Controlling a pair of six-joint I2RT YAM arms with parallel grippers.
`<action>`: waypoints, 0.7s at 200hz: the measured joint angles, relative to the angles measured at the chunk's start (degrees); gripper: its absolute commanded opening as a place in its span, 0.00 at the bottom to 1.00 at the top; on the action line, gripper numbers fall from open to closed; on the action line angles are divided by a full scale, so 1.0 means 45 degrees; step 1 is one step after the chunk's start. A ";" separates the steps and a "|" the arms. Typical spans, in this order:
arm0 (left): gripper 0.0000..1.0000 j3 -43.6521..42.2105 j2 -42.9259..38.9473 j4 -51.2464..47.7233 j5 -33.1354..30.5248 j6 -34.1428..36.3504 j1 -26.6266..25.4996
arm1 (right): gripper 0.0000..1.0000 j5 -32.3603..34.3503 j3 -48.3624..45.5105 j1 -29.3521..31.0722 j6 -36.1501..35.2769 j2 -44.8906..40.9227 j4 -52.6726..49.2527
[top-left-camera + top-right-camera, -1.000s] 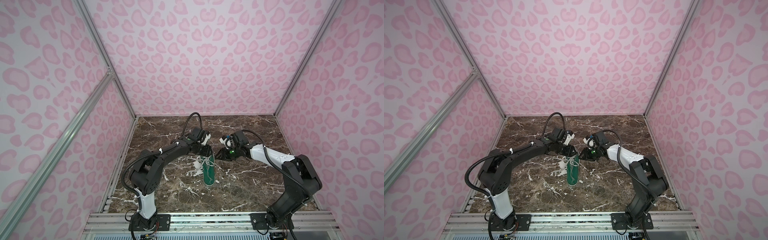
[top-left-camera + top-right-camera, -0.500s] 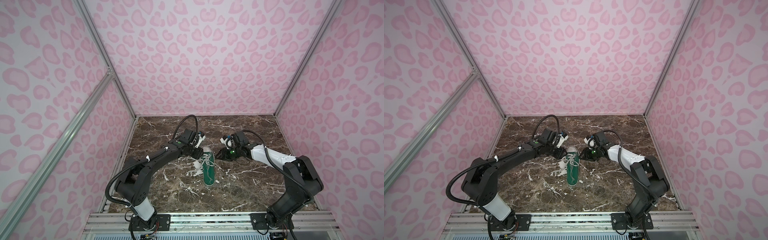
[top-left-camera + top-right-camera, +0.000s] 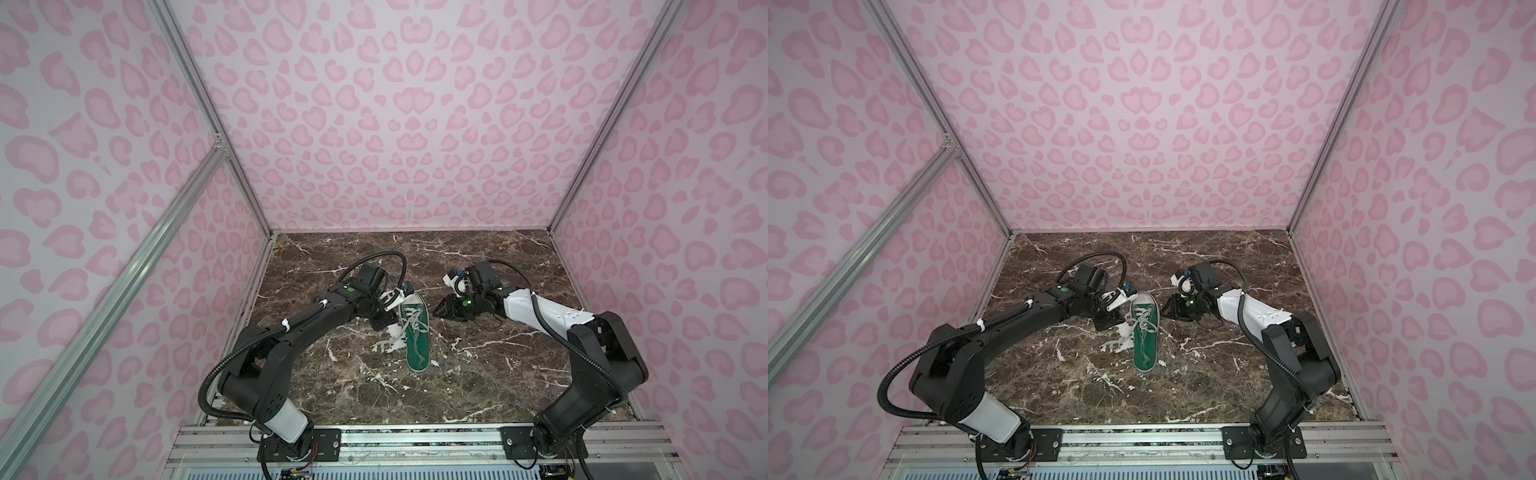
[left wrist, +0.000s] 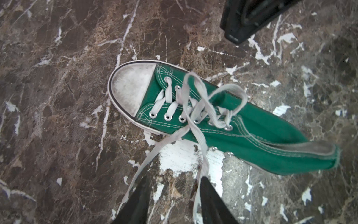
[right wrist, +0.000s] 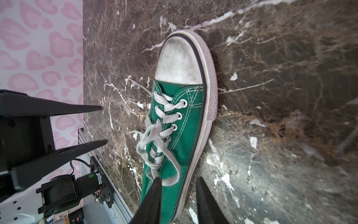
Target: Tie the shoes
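While both arms stretch low, sneaker between, fingers parted, empty.

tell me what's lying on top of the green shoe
White laces in a loose knot with loops, two ends trailing onto the marble table. The tongue beneath is mostly covered.

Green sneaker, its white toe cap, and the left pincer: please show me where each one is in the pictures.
green sneaker (image 3: 417, 345): a top view, on the green canvas side.
white toe cap (image 4: 131, 87): left wrist view, middle of the rubber cap.
left pincer (image 4: 174, 195): left wrist view, midway between the two black fingertips.
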 measured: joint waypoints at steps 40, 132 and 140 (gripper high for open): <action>0.42 -0.0136 0.0646 0.0296 -0.0068 0.1778 0.0073 | 0.32 -0.0136 0.0034 -0.0393 -0.0199 0.0000 -0.0194; 0.39 -0.0053 0.1763 0.1229 0.0379 0.3167 0.0170 | 0.32 -0.0228 0.0121 -0.1093 -0.0675 -0.0112 -0.0835; 0.39 -0.0005 0.1831 0.1234 0.0452 0.3177 0.0170 | 0.32 -0.0228 0.0170 -0.1098 -0.0709 -0.0107 -0.0903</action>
